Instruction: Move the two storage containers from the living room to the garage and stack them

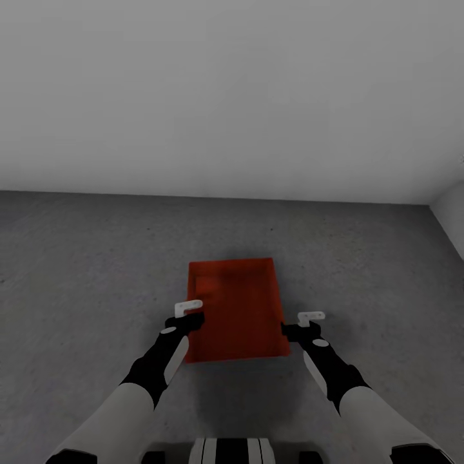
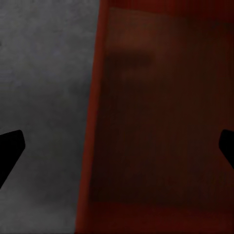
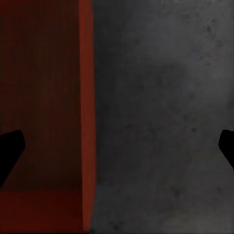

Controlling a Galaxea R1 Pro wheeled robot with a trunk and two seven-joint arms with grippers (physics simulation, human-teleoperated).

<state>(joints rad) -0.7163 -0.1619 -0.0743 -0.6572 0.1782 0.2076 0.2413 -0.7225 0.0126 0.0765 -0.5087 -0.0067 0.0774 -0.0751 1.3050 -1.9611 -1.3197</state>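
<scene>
Both grippers hang with their jaws spread wide, grasping nothing: the left gripper (image 1: 188, 309) sits over the left rim of the storage container (image 1: 237, 309), the right gripper (image 1: 308, 320) over its right rim. In the left wrist view the dark fingertips (image 2: 10, 151) straddle the container's left wall (image 2: 90, 146), one over grey concrete, one over the red inside. In the right wrist view the right wall (image 3: 87, 107) lies between the fingertips (image 3: 9, 148). That open-top bin rests on the grey speckled floor (image 1: 84, 270), well short of the white far wall (image 1: 232, 96). Bare concrete spreads left, right and beyond it; a second wall (image 1: 451, 216) closes the far right corner.
</scene>
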